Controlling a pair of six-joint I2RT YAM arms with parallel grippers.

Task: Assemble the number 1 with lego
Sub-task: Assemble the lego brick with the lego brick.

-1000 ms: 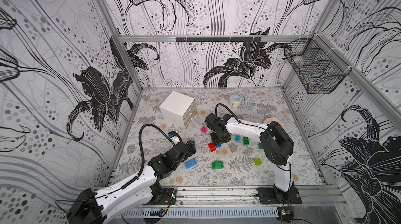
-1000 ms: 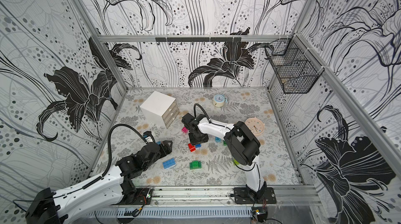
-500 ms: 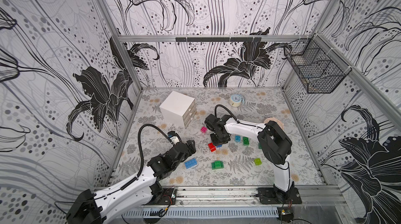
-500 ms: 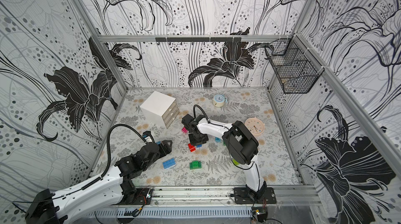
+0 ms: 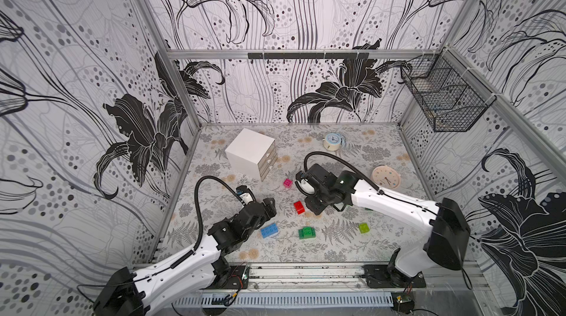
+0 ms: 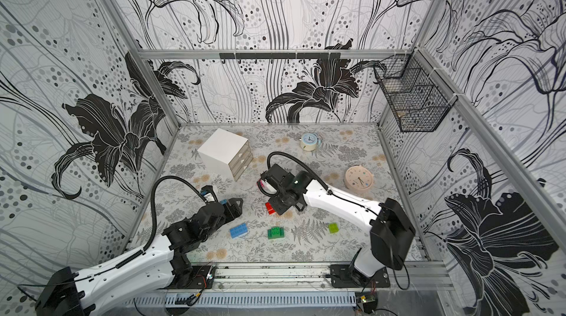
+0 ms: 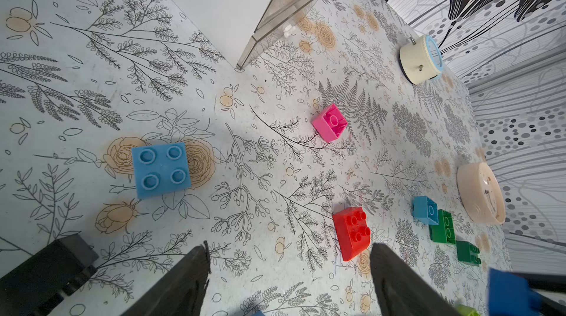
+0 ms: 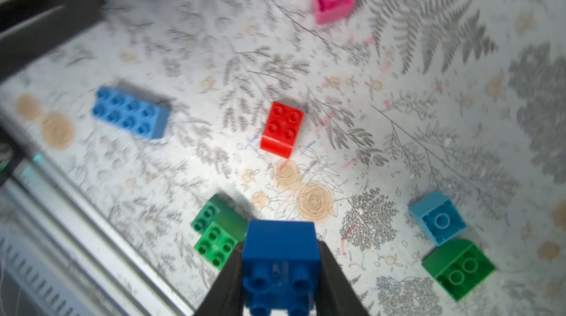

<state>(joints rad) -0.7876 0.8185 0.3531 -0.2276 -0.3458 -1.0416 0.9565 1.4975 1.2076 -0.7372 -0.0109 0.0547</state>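
Note:
My right gripper [image 8: 280, 271] is shut on a dark blue lego brick [image 8: 280, 256], held a little above the mat. Just beyond it lies a red brick [image 5: 299, 207], with a pink brick [image 5: 287, 182] farther back. A blue oblong brick [image 5: 269, 230], a green stepped brick [image 5: 307, 233] and a lime brick [image 5: 364, 227] lie nearer the front. A light blue brick [image 8: 438, 218] and another green brick [image 8: 458, 268] sit under the right arm. My left gripper [image 7: 288, 280] hangs open and empty, with a second light blue brick [image 7: 160, 169] on the mat beside it.
A white drawer box [image 5: 251, 152] stands at the back left. A blue-rimmed clock [image 5: 332, 141] sits at the back and a peach clock [image 5: 386, 177] to the right. A wire basket [image 5: 444, 103] hangs on the right wall. The metal rail [image 5: 306, 271] borders the front.
The right jaws have closed on the dark blue brick and the right arm has lifted and turned it. The left arm has not moved.

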